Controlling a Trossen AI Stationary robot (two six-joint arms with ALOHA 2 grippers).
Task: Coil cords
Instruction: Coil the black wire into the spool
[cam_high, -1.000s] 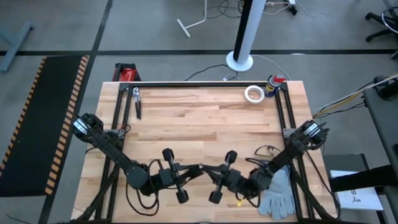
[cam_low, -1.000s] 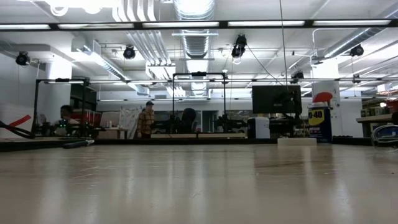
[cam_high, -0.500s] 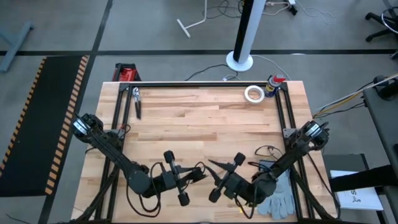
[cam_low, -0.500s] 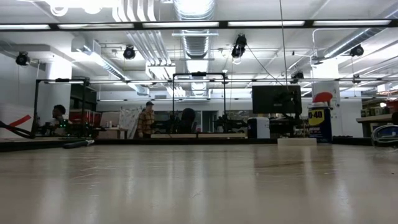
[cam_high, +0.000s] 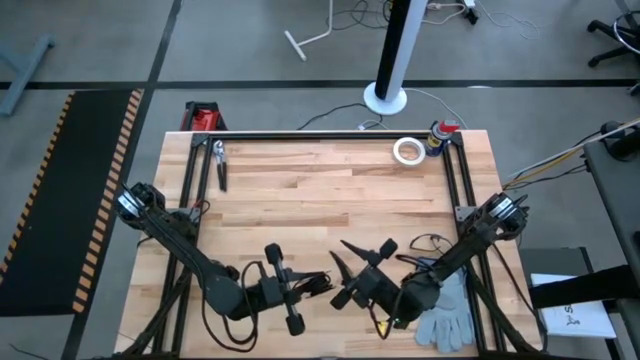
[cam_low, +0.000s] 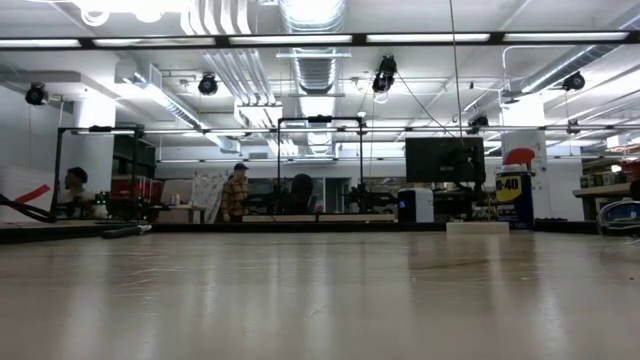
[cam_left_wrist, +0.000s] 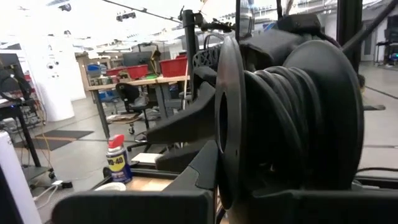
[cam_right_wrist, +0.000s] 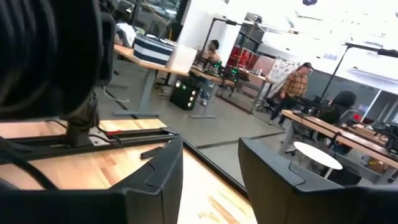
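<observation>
We saw both hands low at counter (cam_high: 330, 190) near edge. Left hand (cam_high: 318, 286) held black cord reel. Right hand (cam_high: 348, 262) fingers spread open, empty. Thin black cord (cam_high: 428, 243) lay right, beside grey glove (cam_high: 448, 312).

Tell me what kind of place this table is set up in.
Probably an open workshop or robotics lab: exposed ceiling ducts, rows of work tables with a seated person, and a WD-40 can beside a tape roll on the wooden table.
</observation>
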